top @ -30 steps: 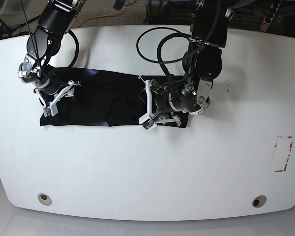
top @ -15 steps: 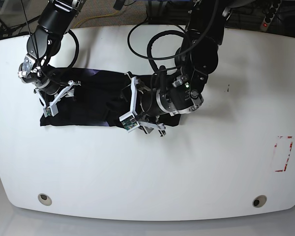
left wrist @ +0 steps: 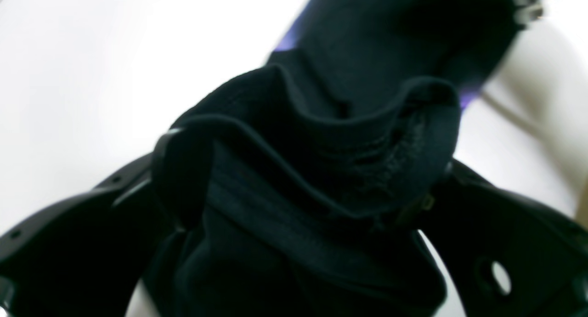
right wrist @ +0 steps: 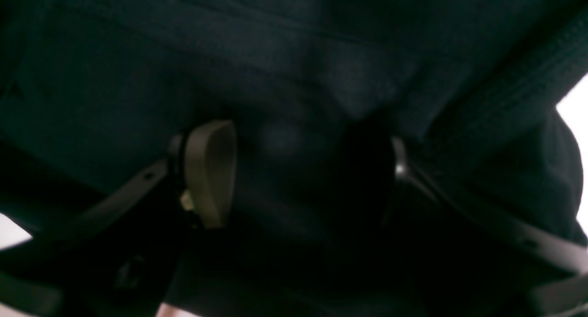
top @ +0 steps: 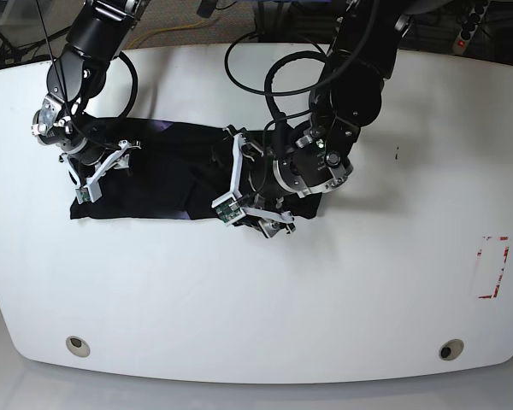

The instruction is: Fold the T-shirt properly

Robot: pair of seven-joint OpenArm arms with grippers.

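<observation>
A white table [top: 325, 290] seen from above, with a black T-shirt [top: 167, 175] lying as a long folded band across its upper half, from about 9 o'clock toward the centre. Two black robot arms reach down onto it from 12 o'clock.

The left gripper [top: 239, 192] sits over the band's end nearest the table's centre. Its black fingers [top: 229, 207] stand wide apart, and in the left wrist view a bunched fold of black cloth, with a stitched hem and a sliver of purple print behind it, lies loosely between them rather than being pinched.

The right gripper [top: 103, 166] hovers over the band's far end, toward 9 o'clock. In the right wrist view its fingers [right wrist: 209, 172] stand partly apart with dark cloth filling the gap and showing around them; whether they truly pinch the cloth I cannot tell.

The step in hand appears to be a crosswise fold: one end of the band is being laid over toward the other, with the right gripper held above its end. The shirt looks partway folded, lengthwise done, the short fold unfinished. Next, the left gripper would need to lift clear without dragging the loose fold back, then the doubled layer wants flattening so the edges line up.
</observation>
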